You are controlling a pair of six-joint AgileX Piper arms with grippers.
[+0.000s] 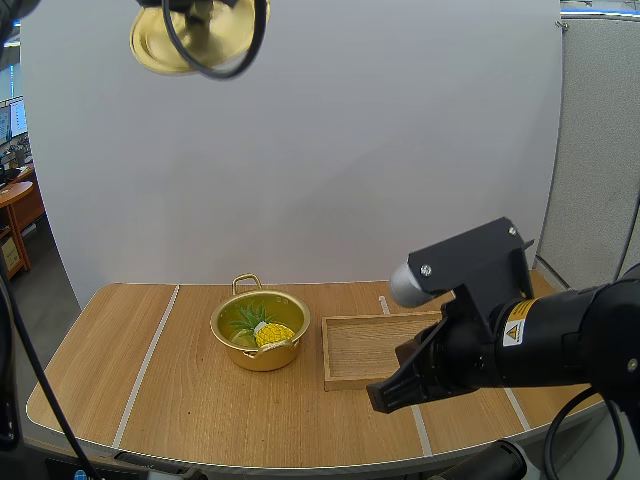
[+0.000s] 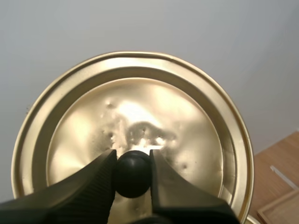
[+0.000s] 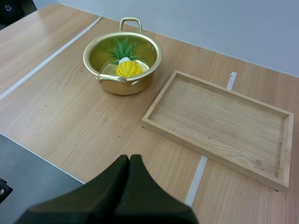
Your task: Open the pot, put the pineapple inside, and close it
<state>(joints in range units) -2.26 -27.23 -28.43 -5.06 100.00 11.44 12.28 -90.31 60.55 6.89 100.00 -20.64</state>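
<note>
A gold pot (image 1: 260, 332) (image 3: 122, 57) stands uncovered on the table, left of centre. Inside it lies a yellow pineapple (image 1: 272, 333) (image 3: 128, 68) with green leaves. High above the table my left gripper (image 1: 205, 10) (image 2: 133, 173) is shut on the black knob (image 2: 132, 175) of the gold lid (image 1: 190, 38) (image 2: 131, 135), which hangs well up and left of the pot. Over the table's front right my right gripper (image 1: 385, 398) (image 3: 129, 161) hovers shut with nothing in it, its fingers lying together as one wedge.
An empty wooden tray (image 1: 372, 348) (image 3: 219, 122) lies just right of the pot. White tape lines (image 1: 150, 355) run across the tabletop. The table's front edge (image 1: 300, 462) is close below my right gripper.
</note>
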